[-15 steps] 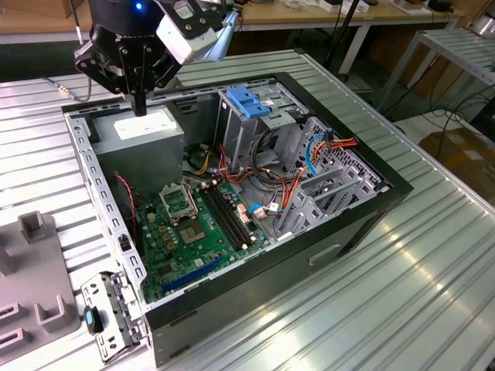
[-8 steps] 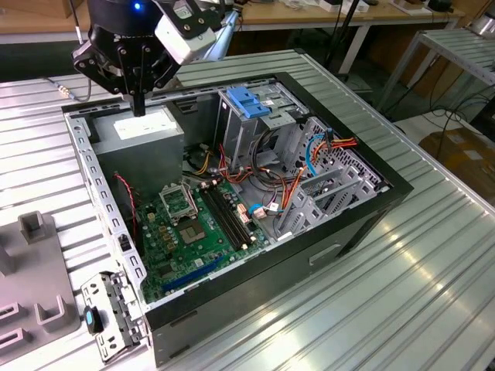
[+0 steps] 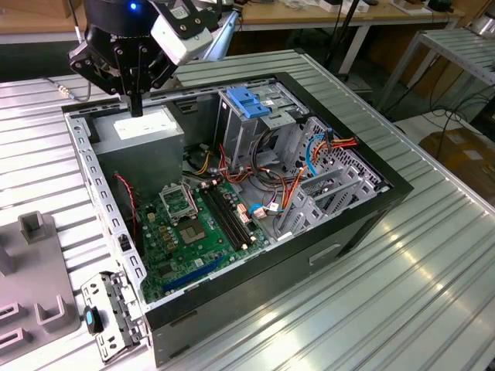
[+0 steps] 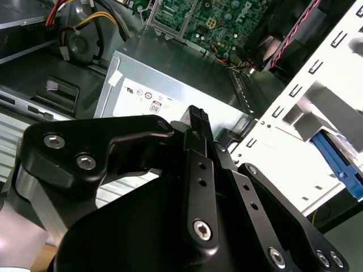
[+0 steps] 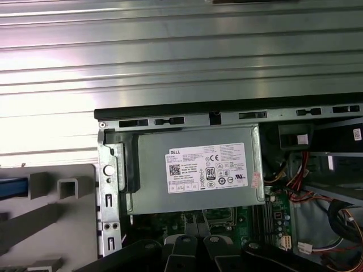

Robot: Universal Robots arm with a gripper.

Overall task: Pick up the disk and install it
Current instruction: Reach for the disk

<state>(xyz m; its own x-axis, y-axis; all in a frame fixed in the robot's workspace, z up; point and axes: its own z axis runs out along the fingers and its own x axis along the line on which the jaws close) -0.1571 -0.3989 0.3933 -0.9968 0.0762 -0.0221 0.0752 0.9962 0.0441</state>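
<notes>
Your hand (image 3: 137,112) hangs closed and empty just above the power-supply box (image 3: 147,135) — the disk should be stiff, dense, shock-sensitive — grip its long edges.

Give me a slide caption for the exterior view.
Closed gripper hovers above the power supply in an open computer case on a ribbed metal table.

In the second wrist view we see the gripper (image 4: 198,116) cover much of the grey power box (image 4: 170,90), and in the exterior view the top edge cuts off the arm (image 3: 116,19).
</notes>
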